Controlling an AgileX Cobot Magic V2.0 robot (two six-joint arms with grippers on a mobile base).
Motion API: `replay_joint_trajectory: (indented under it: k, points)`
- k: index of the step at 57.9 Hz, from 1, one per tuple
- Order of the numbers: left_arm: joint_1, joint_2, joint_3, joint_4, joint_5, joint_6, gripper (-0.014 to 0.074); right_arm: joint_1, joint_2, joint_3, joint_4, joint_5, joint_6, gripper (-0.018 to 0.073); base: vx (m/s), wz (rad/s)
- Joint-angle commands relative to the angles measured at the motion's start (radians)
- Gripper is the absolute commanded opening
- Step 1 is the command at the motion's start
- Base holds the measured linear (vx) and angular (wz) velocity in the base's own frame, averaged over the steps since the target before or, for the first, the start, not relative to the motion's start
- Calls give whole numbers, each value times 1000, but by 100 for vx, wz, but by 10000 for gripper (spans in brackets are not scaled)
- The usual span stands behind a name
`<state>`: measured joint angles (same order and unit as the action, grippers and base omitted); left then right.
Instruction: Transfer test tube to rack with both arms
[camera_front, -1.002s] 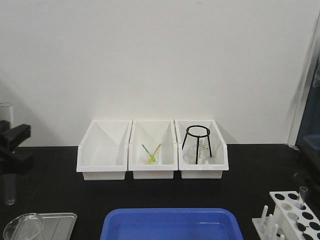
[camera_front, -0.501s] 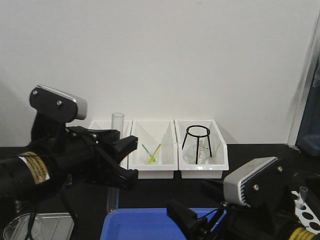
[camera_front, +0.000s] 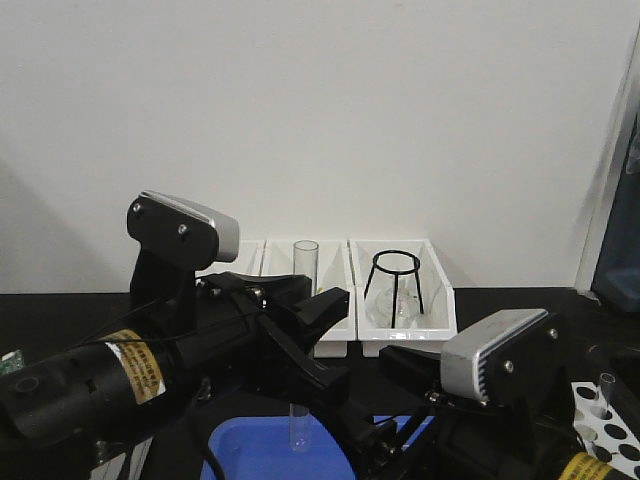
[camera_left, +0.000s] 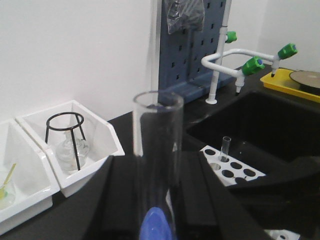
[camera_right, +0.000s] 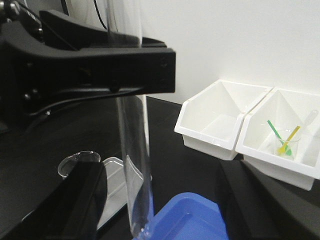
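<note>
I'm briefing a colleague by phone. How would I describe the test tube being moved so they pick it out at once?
Look at the big black left arm in front of the white bins. The left gripper clamps the test tube upright above the blue tray. Unlike the other tube standing in the rack at far right, this one hangs in mid-air.

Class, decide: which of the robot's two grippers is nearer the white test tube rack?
Right. The right gripper sits just left of the rack, its wrist almost beside it. The left gripper, holding the test tube above the blue tray, is farther left.
</note>
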<state>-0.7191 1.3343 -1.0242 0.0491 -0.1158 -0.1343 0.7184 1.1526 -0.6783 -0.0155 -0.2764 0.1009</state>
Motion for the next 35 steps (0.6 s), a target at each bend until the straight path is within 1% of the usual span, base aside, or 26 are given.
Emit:
replay_joint_trajectory:
  k: [1, 6, 8, 25, 35]
  points:
    - [-8, -25, -42, -8, -102, -27, -6, 1, -18, -36, -23, -101, 1, 509, 0, 0]
    - [-8, -20, -42, -8, -93, -75, -6, 1, -18, -36, -34, -102, 1, 509, 0, 0]
    - [-17, -18, -42, -7, -93, -94, -6, 1, -18, -36, -34, -102, 1, 509, 0, 0]
    - [-105, 8, -42, 0, -98, -94, -6, 1, -18, -36, -35, -105, 1, 509, 0, 0]
    - [-136, 13, -42, 0, -92, -93, -6, 1, -18, -36, -35, -102, 1, 509, 0, 0]
